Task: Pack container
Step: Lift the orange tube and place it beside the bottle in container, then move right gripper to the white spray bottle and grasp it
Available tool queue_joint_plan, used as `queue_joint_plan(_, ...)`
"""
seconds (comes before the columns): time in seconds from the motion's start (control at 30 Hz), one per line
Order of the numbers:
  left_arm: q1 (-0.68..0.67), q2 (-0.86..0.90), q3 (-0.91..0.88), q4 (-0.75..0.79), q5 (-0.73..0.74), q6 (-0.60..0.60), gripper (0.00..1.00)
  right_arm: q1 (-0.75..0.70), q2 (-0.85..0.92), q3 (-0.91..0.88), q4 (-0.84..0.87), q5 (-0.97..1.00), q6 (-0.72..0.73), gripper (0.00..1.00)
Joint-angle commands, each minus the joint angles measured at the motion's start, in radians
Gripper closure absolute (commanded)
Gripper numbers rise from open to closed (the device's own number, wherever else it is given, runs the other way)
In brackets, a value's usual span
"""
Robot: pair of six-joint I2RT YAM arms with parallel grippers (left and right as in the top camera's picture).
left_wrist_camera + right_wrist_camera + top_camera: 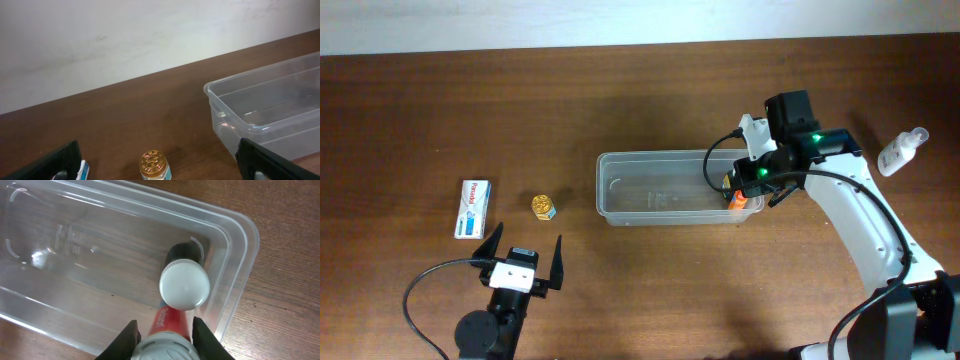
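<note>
Nearest, at the front edge of the wooden table [410,120], left gripper [529,236] well above the wood, wrist level, aimed toward the far wall [125,35], black fingers [50,165] spread wide apart and clasping nothing. Straight ahead of that opening, just beyond the fingertips, gold-lidded jar [543,206] upright. Left of the jar and apart from it, blue-and-white Panadol box [472,208] lying flat, long side running near to far. Farther right, right arm stretched from the near right corner up across the table, white forearm bent at the elbow, wrist tipped steeply down over the right end of the container [620,190]. Right gripper [165,325] closed on a white-capped bottle [184,285] with a red label, one finger on either side of the body, cap pointing up over the tub close to its right end wall. Contact between bottle and tub floor impossible to tell. Container itself in the middle of the table, slightly right of centre, long side running left to right, clear walls showing the wood beneath, left end ahead and to the right of the left gripper. Beyond the right wrist, well apart from the tub toward the far right, white plastic bottle [902,152] standing upright, nozzle end up. Farthest, pale wall along the table's back edge.
</note>
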Motion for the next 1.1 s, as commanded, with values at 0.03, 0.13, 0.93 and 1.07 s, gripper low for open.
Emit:
queue_joint_plan(0.03,0.008,-0.007,-0.006,-0.001,0.01,0.016,0.0,0.009,0.004,-0.005,0.006,0.021,0.003,0.73)
queue_joint_plan(0.13,0.008,-0.007,-0.006,-0.001,0.01,0.016,0.01,0.009,0.004,-0.005,0.006,0.02,0.004,0.64)
queue_joint_plan(0.93,0.008,-0.007,-0.006,-0.001,0.01,0.016,0.01,-0.003,-0.011,0.244,-0.042,0.076,0.064,0.54)
queue_joint_plan(1.07,0.008,-0.007,-0.006,-0.001,0.01,0.016,0.01,-0.051,-0.014,0.41,-0.105,0.169,0.089,0.46)
